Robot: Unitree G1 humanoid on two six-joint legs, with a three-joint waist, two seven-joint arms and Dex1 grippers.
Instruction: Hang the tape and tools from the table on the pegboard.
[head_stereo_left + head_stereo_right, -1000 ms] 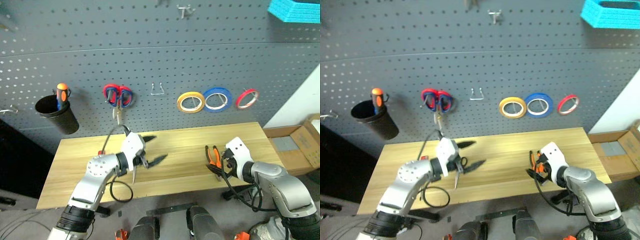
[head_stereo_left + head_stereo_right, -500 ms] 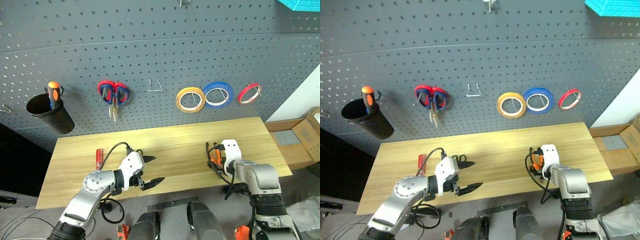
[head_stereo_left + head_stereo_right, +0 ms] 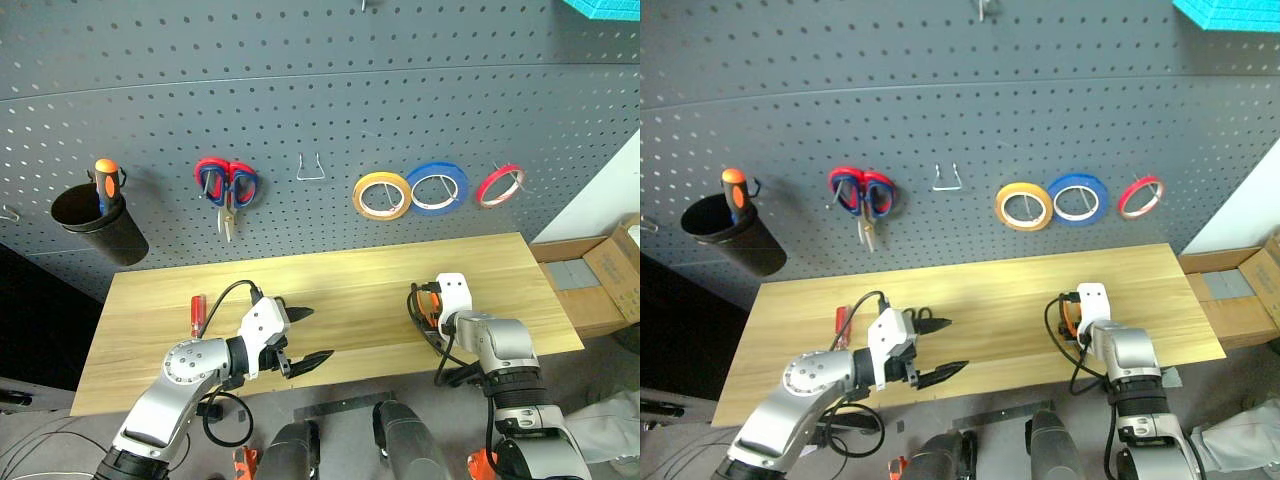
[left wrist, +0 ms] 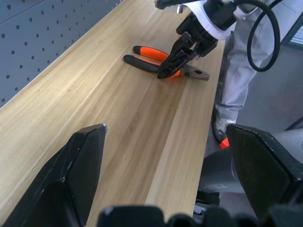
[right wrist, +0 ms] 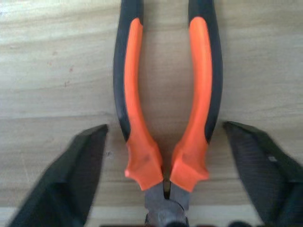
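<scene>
The right wrist view looks straight down on the pliers [image 5: 165, 109]: two orange-and-black handles lying flat on the table [image 5: 57, 71], with the right gripper [image 5: 165, 184] straddling them near the pivot, one black finger [image 5: 61, 179] on each side and neither touching a handle, so its jaws stand apart around the pliers without clamping them. From the head views the gripper's white body hides most of this; just a bit of orange shows beside it. The left wrist view gives the side angle, with the pliers' metal nose lying close to the table's front edge.

The left gripper [image 3: 300, 335] hangs over the table's front edge, far to the left of the pliers, jaws wide apart and empty. The red screwdriver [image 3: 197, 314] lies on the table further left again.

On the pegboard [image 3: 320, 100], above the pliers, hang three rings: the yellow tape [image 3: 381, 196], then a blue roll [image 3: 434, 189], then a red roll [image 3: 497, 185]. Left of the tape come one bare hook [image 3: 313, 167], one pair of red-and-blue scissors [image 3: 227, 190], and one black cup [image 3: 100, 224] holding one orange screwdriver [image 3: 104, 181].
</scene>
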